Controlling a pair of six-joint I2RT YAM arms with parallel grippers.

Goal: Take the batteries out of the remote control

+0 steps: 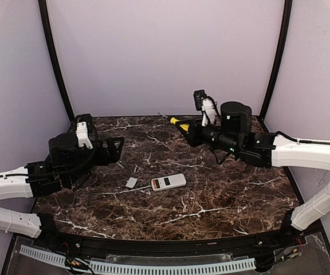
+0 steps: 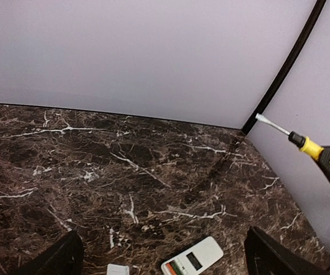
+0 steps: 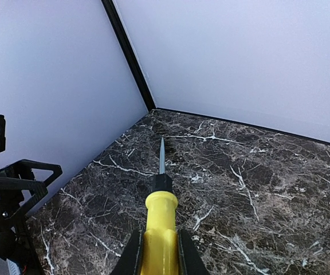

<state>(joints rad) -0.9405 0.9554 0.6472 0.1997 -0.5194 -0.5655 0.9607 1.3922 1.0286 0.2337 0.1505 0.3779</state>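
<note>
Screwdriver (image 3: 160, 220) is clamped in the right gripper (image 3: 160, 255), tip forward, seemingly for prying. The left gripper (image 1: 113, 150) hangs spread and empty. The remote control (image 1: 168, 182) lies below and between them, cover piece (image 1: 131, 183) beside it; the batteries show.

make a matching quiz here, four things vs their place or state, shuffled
1 flat white rectangular remote control
2 small white square cover piece
3 yellow-handled screwdriver
4 left hand

a open, empty
b clamped in the right hand, airborne
c flat on the dark marble table, battery side up
d on the table by the remote, left arm's side

Pairs: 1-c, 2-d, 3-b, 4-a
</note>
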